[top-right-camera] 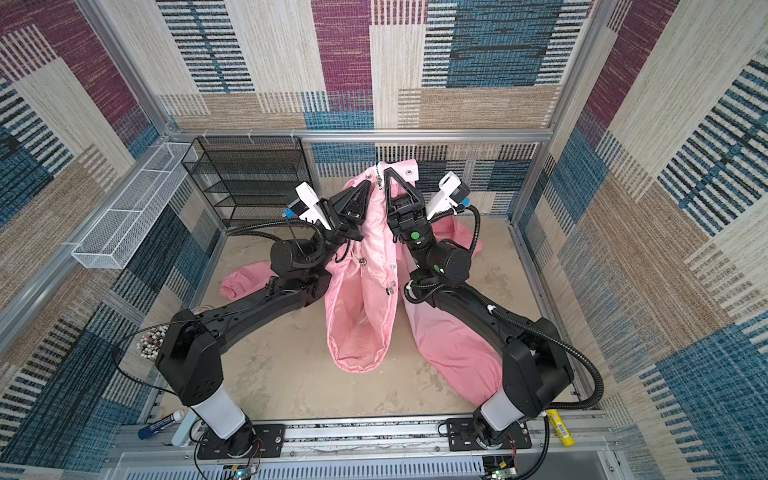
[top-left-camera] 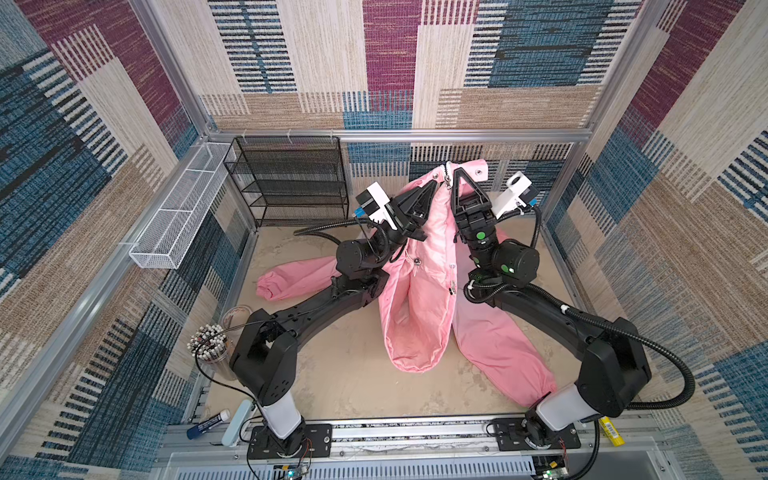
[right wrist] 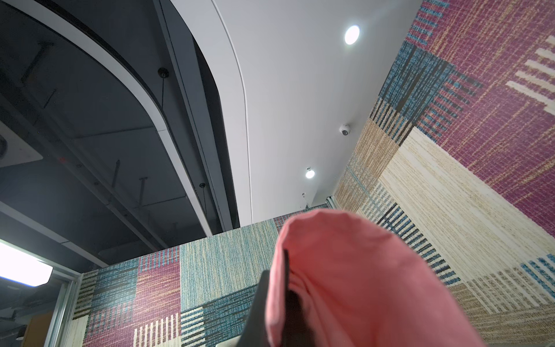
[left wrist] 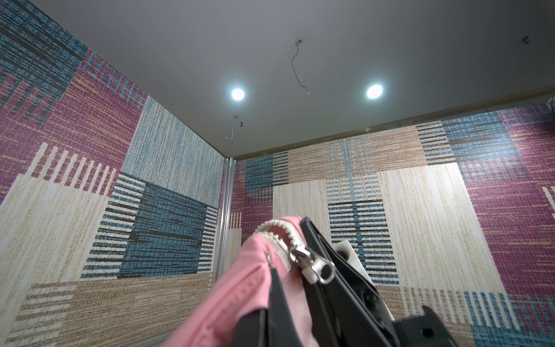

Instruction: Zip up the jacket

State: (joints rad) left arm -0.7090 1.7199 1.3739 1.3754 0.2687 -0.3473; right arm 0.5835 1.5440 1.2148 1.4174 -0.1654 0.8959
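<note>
So the left end effector (top-left-camera: 432,187) and right end effector (top-left-camera: 457,171) are each clamped on the jacket (top-left-camera: 419,299), dangling it just beside the black rack (top-left-camera: 291,178). The slider (left wrist: 309,264) sits by the held edge, so I'd guess zipping's barely started.

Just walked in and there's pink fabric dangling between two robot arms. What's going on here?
The two arms are holding a pink jacket up above the table. The left gripper and the right gripper are each shut on its raised edge, close together, next to the white zipper. The metal slider sits right by the left gripper. The rest of the jacket hangs down, and its sleeves trail on the table. The front does not look zipped yet.
</note>
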